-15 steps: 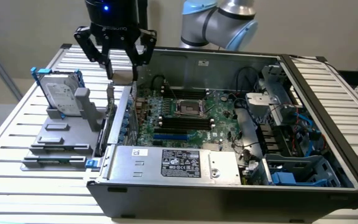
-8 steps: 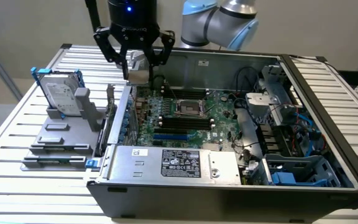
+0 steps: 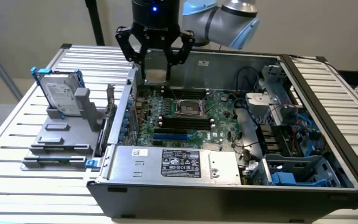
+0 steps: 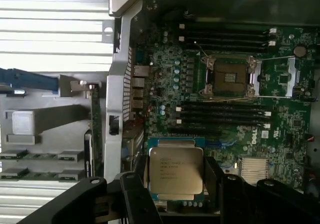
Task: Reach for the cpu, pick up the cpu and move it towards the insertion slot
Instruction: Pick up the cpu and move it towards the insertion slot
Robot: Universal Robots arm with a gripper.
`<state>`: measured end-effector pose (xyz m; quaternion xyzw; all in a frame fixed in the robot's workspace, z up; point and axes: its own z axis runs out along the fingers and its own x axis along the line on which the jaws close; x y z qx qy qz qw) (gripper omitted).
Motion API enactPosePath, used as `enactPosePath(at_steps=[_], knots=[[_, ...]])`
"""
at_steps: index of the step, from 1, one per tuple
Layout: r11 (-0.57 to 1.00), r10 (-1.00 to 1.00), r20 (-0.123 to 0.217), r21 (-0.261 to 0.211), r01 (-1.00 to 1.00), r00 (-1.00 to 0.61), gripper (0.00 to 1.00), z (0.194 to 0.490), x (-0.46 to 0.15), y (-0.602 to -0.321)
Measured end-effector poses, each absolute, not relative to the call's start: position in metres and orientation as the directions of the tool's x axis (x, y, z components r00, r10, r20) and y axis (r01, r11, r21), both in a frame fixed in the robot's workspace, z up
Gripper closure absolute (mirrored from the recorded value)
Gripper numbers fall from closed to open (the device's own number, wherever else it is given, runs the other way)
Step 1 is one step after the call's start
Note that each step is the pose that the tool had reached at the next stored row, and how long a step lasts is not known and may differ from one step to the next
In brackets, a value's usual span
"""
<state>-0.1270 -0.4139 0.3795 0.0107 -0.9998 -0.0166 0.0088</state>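
Observation:
My gripper hangs over the back edge of the open computer case, shut on the cpu. In the wrist view the cpu is a flat silver square with a pale rim, clamped between the two black fingers. The insertion slot is a square socket with a shiny frame and dark centre on the green motherboard, a short way in front of the gripper and below it. In the wrist view the insertion slot lies open with its retaining lever swung out, apart from the held cpu.
The black memory slots run beside the socket. A silver hard drive in a blue frame stands on a grey fixture at the exterior view's left. The power supply sits along the case front, with cables and drive bays on the right.

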Motion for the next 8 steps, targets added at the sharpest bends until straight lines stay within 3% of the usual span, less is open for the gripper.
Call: enactPosePath(at_steps=[8], knots=[[0.999,-0.022,0.017,0.033,-0.021,-1.000,0.46,0.379,-0.103,-0.403]])
